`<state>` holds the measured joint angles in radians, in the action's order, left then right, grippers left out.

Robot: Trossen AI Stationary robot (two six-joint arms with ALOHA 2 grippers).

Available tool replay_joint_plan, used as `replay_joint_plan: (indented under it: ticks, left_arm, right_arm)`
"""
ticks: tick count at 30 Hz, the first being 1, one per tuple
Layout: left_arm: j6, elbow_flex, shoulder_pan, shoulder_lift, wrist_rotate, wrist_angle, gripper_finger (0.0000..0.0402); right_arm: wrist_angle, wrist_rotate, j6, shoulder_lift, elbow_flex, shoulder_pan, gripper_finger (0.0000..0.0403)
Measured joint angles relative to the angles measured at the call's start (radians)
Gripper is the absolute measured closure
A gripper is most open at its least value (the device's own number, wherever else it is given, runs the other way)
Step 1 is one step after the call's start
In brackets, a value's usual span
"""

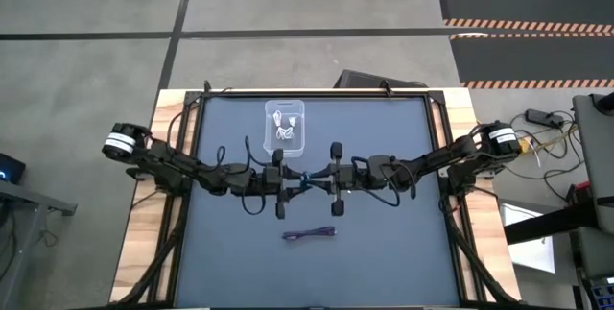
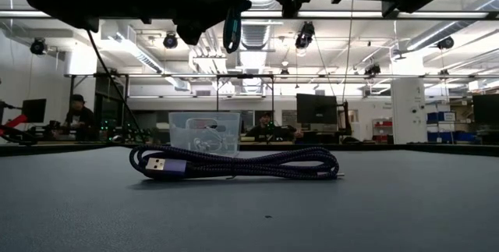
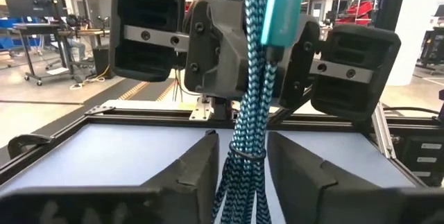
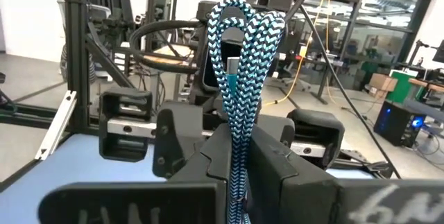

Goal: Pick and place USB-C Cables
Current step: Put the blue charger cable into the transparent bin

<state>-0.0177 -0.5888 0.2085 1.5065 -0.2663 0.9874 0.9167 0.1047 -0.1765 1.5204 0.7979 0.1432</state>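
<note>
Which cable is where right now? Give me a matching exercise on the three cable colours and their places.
Things:
1. white cables
2. teal cable
3. purple cable

Places:
A. lying loose on the table
B. inside the bin
C. off the table, clamped in the right gripper's jaws

Pairs: 1-B, 2-C, 3-A

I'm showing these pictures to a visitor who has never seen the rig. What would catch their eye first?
The two grippers, left and right, meet at mid-table with the teal cable between them; the right one is shut on it, and its other end runs between the left fingers. Nearer the front lies the purple cable, flat and alone. At the back stands the clear bin with two white cables inside.
</note>
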Motion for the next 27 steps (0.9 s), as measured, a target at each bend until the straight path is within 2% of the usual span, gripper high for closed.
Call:
replay_joint_plan:
  ticks: [10,14,27]
  left_arm:
    - [0.005,0.003,0.0,-0.002,0.0,-0.003,0.0382]
    - [0.005,0.002,0.0,-0.002,0.0,-0.003,0.0383]
    - [0.002,0.003,0.0,-0.003,-0.001,-0.003,0.0383]
  right_arm:
    - [-0.02,0.002,0.001,0.0,0.0,0.0,0.0381]
    - [-0.021,0.002,0.001,0.0,0.0,0.0,0.0361]
    - [-0.066,0.001,0.018,-0.032,-0.004,0.0,0.0251]
